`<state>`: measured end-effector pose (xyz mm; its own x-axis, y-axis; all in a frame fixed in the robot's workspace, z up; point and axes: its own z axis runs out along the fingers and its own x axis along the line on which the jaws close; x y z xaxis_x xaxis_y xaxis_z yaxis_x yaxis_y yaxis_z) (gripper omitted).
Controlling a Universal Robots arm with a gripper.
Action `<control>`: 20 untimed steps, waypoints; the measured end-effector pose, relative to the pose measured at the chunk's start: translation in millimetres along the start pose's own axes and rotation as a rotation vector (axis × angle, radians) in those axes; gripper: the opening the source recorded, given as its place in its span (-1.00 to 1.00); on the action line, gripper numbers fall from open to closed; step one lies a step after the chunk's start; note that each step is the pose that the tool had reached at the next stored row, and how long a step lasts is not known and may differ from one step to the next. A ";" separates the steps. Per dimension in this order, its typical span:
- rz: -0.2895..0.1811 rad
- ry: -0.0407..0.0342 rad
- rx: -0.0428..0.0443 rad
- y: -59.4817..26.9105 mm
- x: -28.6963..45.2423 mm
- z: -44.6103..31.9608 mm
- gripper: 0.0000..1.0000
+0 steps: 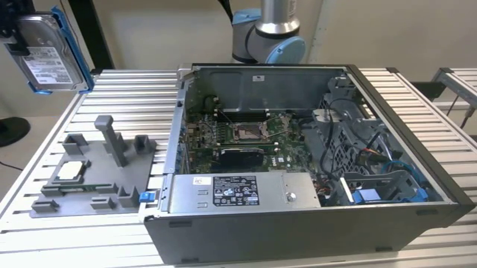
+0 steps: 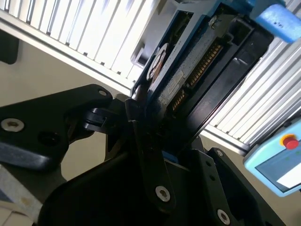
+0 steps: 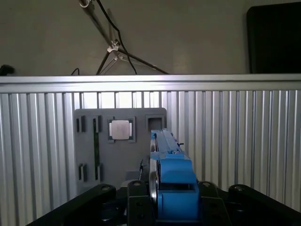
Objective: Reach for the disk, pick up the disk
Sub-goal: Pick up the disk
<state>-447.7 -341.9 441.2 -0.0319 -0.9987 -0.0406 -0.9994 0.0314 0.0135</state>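
In the exterior view the disk (image 1: 48, 56), a silver-grey hard drive with a white label and a blue frame, hangs upright high above the table's far left corner. My gripper (image 1: 17, 34) is at that view's left edge, shut on the disk. In the second wrist view the disk (image 2: 197, 61) sticks out edge-on from the black fingers (image 2: 141, 127), connector side showing. In the first wrist view the disk's blue frame (image 3: 171, 179) sits between the two fingers (image 3: 138, 202), well above the slatted table.
A grey fixture (image 1: 97, 178) with upright posts holds a small pale-topped chip (image 1: 71, 170) on the slatted table (image 1: 417, 106). An open computer case (image 1: 298, 156) stands to the exterior view's right of it. The arm's base (image 1: 265, 33) rises behind the case.
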 end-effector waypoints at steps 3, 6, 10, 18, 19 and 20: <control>0.000 0.0000 0.0000 0.1 -0.2 -5.7 -1.00; 0.000 0.0001 -0.0001 0.1 -0.5 -11.4 -1.00; 0.000 0.0000 0.0000 0.3 -0.8 -19.0 -1.00; 0.000 0.0000 -0.0001 0.4 -1.3 -32.6 -1.00; 0.000 0.0000 -0.0001 0.5 -1.4 -34.3 -1.00; 0.000 0.0000 0.0000 0.5 -1.5 -36.0 -1.00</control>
<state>-447.7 -341.9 477.2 -0.0319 -0.9987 -0.0406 -0.9994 0.0314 0.0135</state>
